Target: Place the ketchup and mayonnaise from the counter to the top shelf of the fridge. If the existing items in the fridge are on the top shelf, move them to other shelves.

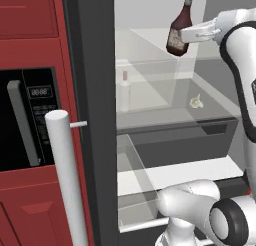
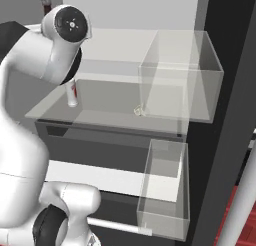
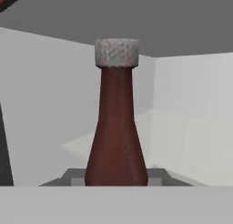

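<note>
A dark red ketchup bottle (image 1: 178,31) with a grey cap hangs slightly tilted in front of the open fridge's upper space, and my gripper (image 1: 187,36) is shut on its lower body from the right. In the hand view the ketchup bottle (image 3: 116,127) stands straight up between my fingers, with white fridge walls behind it. Its cap (image 2: 46,2) peeks out behind my arm in the right base view. A white bottle with a reddish cap (image 1: 124,92) (image 2: 73,94) stands on a glass shelf lower down. A small pale item (image 1: 196,102) (image 2: 138,110) lies on that same shelf.
A grey drawer (image 1: 185,140) sits below the glass shelf. Clear door bins (image 2: 180,75) (image 2: 162,190) hang on the open door at the right. A white bar handle (image 1: 67,175) and a black microwave (image 1: 25,120) in red cabinets stand to the left.
</note>
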Tool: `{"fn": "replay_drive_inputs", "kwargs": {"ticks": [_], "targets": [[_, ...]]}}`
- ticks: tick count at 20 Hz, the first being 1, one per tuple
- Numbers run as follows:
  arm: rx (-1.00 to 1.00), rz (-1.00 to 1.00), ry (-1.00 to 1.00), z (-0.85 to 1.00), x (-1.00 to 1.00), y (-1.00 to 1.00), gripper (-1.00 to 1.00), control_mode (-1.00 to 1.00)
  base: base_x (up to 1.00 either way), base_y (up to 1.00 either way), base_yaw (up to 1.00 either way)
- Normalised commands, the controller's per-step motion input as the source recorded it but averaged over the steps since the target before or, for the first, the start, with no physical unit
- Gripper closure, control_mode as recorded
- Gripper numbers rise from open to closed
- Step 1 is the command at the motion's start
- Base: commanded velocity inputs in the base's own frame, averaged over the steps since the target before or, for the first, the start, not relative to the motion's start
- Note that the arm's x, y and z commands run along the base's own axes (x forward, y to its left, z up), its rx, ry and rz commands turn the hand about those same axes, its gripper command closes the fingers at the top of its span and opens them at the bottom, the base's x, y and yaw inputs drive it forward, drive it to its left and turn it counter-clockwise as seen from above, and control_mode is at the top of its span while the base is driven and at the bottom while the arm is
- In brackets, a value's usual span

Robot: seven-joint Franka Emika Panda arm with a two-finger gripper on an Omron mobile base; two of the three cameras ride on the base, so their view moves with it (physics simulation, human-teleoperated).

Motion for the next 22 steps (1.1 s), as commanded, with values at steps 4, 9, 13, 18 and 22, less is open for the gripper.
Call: {"fn": "replay_drive_inputs", "kwargs": {"ticks": [4,9,13,18,22], "targets": [[-0.02,-0.05,0.03,-0.06,1.00,0.00,1.00,-1.00,0.00,0.00,0.00],[-0.02,-0.05,0.05,-0.23,0.92,0.00,1.00,-1.00,0.00,0.00,0.00],[-0.02,-0.04,0.08,-0.24,0.91,0.00,1.00,-1.00,0.00,0.00,0.00],[-0.02,-0.02,0.06,-0.29,0.82,0.00,1.00,-1.00,0.00,0.00,0.00],[-0.01,-0.01,0.00,-0.27,0.71,0.00,1.00,-1.00,0.00,0.00,0.00]]}}
